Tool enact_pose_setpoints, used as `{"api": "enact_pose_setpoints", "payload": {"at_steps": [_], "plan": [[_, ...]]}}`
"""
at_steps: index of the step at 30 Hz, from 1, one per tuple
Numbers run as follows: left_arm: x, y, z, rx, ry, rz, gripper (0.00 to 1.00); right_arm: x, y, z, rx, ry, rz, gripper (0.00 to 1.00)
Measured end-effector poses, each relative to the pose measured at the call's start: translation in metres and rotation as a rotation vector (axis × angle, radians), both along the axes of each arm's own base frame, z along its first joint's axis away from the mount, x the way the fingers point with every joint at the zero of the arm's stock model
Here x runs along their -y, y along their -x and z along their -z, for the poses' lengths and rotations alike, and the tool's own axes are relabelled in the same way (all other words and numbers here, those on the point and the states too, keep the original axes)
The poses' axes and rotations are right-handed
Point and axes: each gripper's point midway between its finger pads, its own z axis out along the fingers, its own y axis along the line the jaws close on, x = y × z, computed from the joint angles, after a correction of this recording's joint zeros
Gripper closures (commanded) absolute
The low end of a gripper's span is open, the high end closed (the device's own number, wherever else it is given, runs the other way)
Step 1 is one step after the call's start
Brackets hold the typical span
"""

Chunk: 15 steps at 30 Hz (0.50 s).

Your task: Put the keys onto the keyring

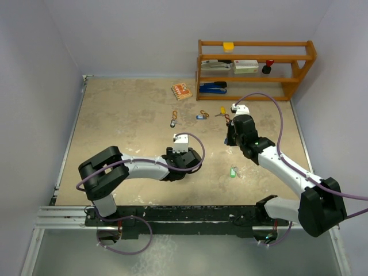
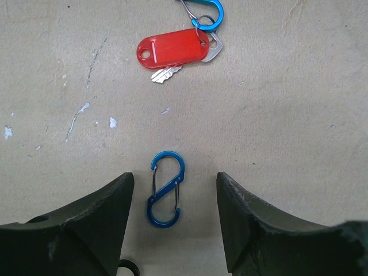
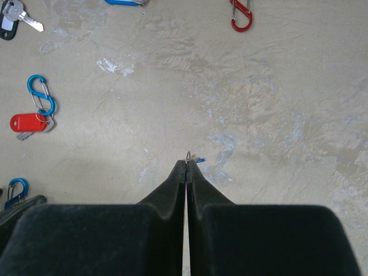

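My left gripper (image 1: 184,156) (image 2: 175,177) is open low over the table, its fingers either side of a blue S-clip (image 2: 167,190) lying flat, touching neither. Just ahead lies a red-tagged key (image 2: 174,49) hooked on another blue S-clip (image 2: 207,11). My right gripper (image 1: 231,138) (image 3: 187,164) is shut on something thin. A small metal ring and a blue bit (image 3: 193,158) stick out at its tips. I cannot tell what the rest is. A black-tagged key (image 1: 173,122), blue-tagged key (image 1: 200,117) and yellow-tagged key (image 1: 222,110) are each hooked on a clip; a green-tagged key (image 1: 233,172) lies loose.
A wooden shelf (image 1: 256,69) with a stapler and boxes stands at the back right. An orange packet (image 1: 181,91) lies behind the keys. Orange clips (image 1: 204,113) and a red clip (image 3: 241,16) lie among the keys. Walls close in left, right and back.
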Motion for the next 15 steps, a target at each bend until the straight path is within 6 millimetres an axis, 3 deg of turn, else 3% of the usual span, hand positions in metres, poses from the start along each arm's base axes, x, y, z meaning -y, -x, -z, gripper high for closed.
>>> {"api": "enact_pose_setpoints", "payload": {"at_steps": [15], "plan": [[-0.0055,0.0008,0.0012,0.026,-0.063,-0.013,0.61,0.0001,0.0003,0.0005,-0.001,0.000,0.000,1.00]]}}
